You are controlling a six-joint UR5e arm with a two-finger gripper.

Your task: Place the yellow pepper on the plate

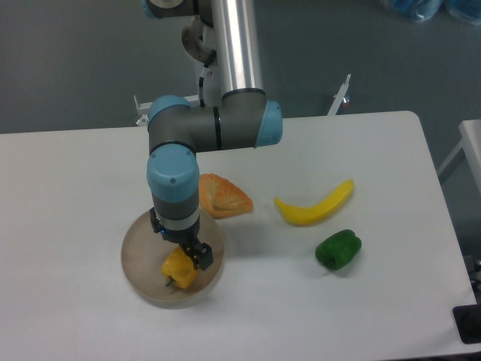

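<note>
While poised over the plate (139,252), hand (184,259) just above pepper (179,269), wrist blocking the fingers; grip state not discernible. Pepper inside plate rim, right of centre, dark stem toward front edge; resting or lifted, cannot tell. Plate on white surface (75,195), front left. Pastry (222,195) just beyond plate's far-right rim, partly behind arm. Banana (316,204) right of pastry, well apart from plate. Green pepper (338,250) just in front of banana.
</note>
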